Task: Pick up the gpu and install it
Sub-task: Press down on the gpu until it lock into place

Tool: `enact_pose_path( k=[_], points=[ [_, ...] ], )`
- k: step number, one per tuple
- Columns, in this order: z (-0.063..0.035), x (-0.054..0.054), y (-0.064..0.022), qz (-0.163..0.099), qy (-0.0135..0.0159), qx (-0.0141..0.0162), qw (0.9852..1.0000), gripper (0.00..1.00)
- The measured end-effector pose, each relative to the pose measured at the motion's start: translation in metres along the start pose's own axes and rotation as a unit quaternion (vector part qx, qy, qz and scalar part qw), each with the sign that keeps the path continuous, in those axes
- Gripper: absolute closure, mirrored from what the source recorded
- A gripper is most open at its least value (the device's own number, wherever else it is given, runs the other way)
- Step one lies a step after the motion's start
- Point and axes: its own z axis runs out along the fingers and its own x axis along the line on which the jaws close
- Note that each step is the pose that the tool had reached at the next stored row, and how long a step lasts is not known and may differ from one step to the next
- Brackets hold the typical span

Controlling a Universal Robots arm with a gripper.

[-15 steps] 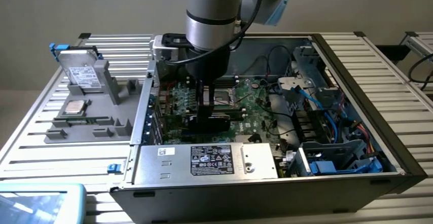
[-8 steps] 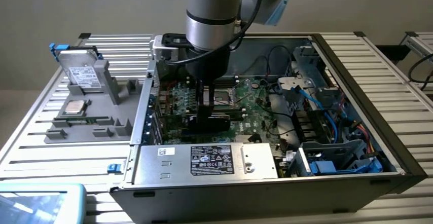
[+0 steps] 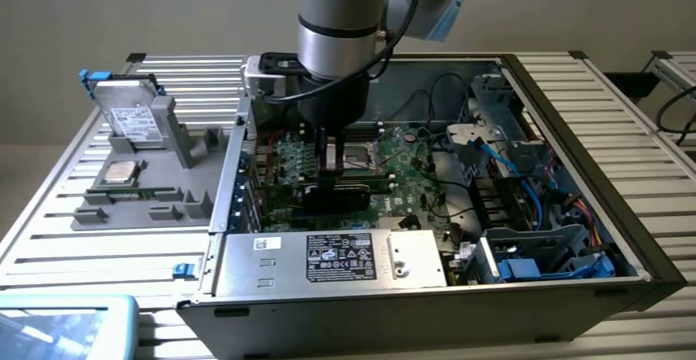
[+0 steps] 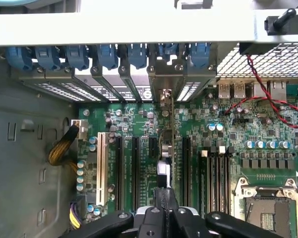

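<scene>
gpu (image 4: 165,148) edge-on, clamped in gripper (image 4: 165,198)

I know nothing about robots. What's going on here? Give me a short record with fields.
setting: open computer case lying on a slatted table
arm: reaches down into the case over the motherboard
tool: shut on the gpu
gpu: held on edge, standing in line with the expansion slots
beside the case: grey holder with a hard drive standing in it
</scene>
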Motion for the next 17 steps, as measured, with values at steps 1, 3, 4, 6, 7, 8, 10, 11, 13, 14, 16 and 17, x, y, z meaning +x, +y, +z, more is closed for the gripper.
enact_pose_path(
  k=[1, 3, 4, 6, 7, 8, 10, 11, 13, 14, 16, 17],
  points=[
    [-0.0006, 0.000, 0.0007, 0.000, 0.0001, 0.0036, 1.0000, 0.88],
    [-0.0004, 0.000, 0.0028, 0.001, 0.0002, 0.0124, 0.9999, 0.88],
    [-0.0003, -0.001, 0.0044, 0.001, 0.0006, 0.0143, 0.9999, 0.88],
    [-0.0001, -0.002, 0.0093, 0.001, 0.0007, 0.0149, 0.9999, 0.88],
    [0.0001, -0.002, 0.0122, 0.001, 0.0007, 0.0150, 0.9999, 0.88],
    [0.0003, -0.003, 0.0151, 0.001, 0.0007, 0.0149, 0.9999, 0.88],
    [0.0005, -0.004, 0.0206, 0.001, 0.0007, 0.0149, 0.9999, 0.88],
    [0.0006, -0.005, 0.0229, 0.001, 0.0008, 0.0150, 0.9999, 0.88],
    [0.0010, -0.007, 0.0258, 0.001, 0.0007, 0.0156, 0.9999, 0.88],
    [0.0014, -0.008, 0.0271, 0.001, 0.0008, 0.0160, 0.9999, 0.88],
    [0.0034, -0.010, 0.0297, 0.001, 0.0007, 0.0181, 0.9998, 0.88],
    [0.0044, -0.011, 0.0308, 0.001, 0.0008, 0.0192, 0.9998, 0.88]
  ],
)
